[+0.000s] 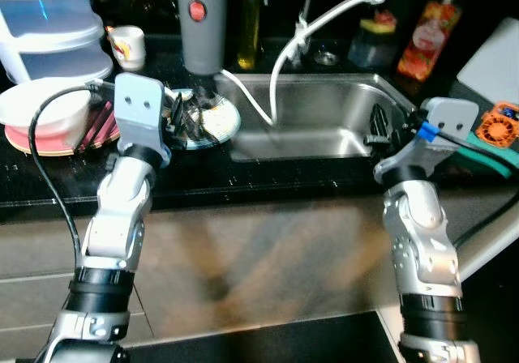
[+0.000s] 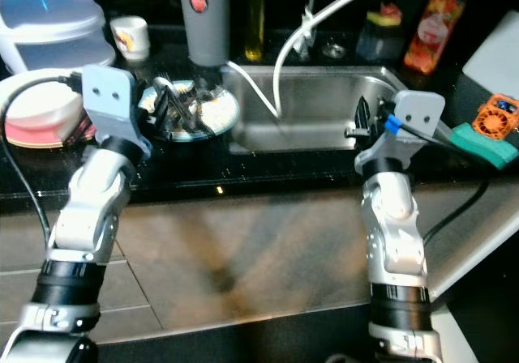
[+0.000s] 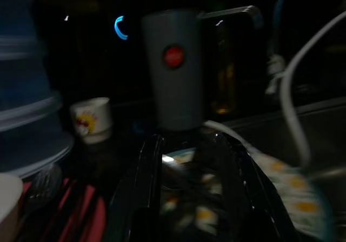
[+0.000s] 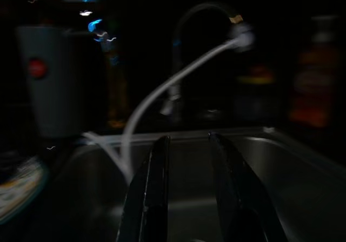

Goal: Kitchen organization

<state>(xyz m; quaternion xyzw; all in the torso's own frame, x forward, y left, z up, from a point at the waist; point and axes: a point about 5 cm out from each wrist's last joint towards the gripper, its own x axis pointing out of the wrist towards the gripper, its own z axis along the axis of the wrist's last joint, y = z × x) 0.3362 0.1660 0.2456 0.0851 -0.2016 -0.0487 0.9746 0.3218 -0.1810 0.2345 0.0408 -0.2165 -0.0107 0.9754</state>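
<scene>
- The left gripper [image 1: 182, 120] hangs over the patterned plate [image 1: 219, 122], its jaws spread with nothing between them. In the left wrist view the two black fingers [image 3: 141, 199] stand apart on either side of the flowered plate face, though blur hides whether a tip touches the plate.
- The right gripper [image 1: 378, 128] sits at the right edge of the sink [image 1: 324, 104], its jaws parted and empty, pointing forward above the steel basin.
- The plate, the task's likely object, lies on the dark tabletop [image 1: 49, 177] just beside the sink's left rim, at the foot of a grey cylindrical appliance [image 1: 200, 19] with a red button. Something dark, perhaps cutlery, seems to lie on it; I cannot make it out.
- Further left, a white bowl [image 1: 45, 108] rests on a pink plate [image 1: 32, 143], with stacked clear containers [image 1: 49, 23] and a small printed cup [image 1: 128, 45] behind.
- A white hose [image 1: 284, 55] curves from the tap down into the sink. An oil bottle [image 1: 250, 23] and a red pump bottle [image 1: 428, 39] stand along the back.
- Judged from this, the step in hand is the approach to the plate, before any grasp.
- The next move probably calls for lowering the left jaws onto the plate's rim and closing firmly there, as a flat plate offers little else to grip.
- Carrying it toward the sink would mean avoiding the appliance and hose.
</scene>
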